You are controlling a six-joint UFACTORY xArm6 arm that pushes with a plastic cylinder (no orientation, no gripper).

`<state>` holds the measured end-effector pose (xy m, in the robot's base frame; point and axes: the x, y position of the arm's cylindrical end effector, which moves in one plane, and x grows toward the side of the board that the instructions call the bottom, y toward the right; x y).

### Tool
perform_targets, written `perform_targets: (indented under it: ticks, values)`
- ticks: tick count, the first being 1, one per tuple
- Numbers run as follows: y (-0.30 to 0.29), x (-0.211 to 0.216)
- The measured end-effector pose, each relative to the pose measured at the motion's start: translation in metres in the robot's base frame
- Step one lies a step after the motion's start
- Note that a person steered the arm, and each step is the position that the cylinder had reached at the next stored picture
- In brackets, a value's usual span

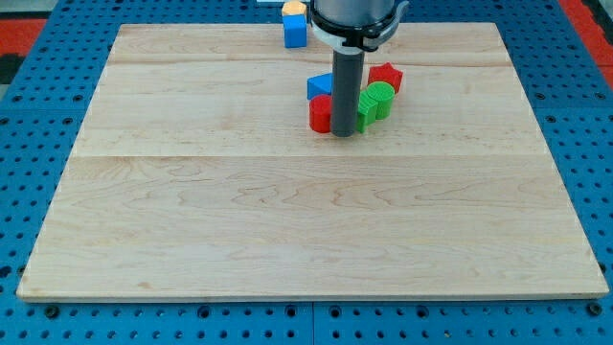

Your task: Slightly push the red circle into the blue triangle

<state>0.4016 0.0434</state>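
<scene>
- While the rod comes down from the view's top, the board (192, 240) lies flat on a blue pegboard (38, 144) and fills most of the view.
- At the top edge, left of the rod, a blue cube (295, 32) stands with an orange block (293, 9) touching it from behind; this orange block is cut by the frame, so its shape cannot be told.
- Near the board's upper middle sits a tight cluster of blocks.
- The blue triangle (318, 86) is at the cluster's left and back.
- The red circle (320, 114) is just in front of the blue triangle, and the two seem to touch.
- The tip (344, 134) rests on the board just right of the red circle, against its side.
- The rod has no fingers, so it holds nothing; it only presses sideways.
- The green block (375, 103) is just right of the rod, close to it; its shape looks angular.
- The red block (388, 77) is behind the green one, at the cluster's right and back; its shape is a star.
</scene>
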Motion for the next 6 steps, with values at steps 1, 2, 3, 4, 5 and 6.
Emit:
perform_targets:
  ticks: [1, 2, 3, 4, 5, 6]
  values:
    - [0.012, 0.003]
    - [-0.001, 0.033]
    - [-0.041, 0.013]
    - [-0.043, -0.006]
    - [-0.049, -0.005]
    - [-0.138, -0.004]
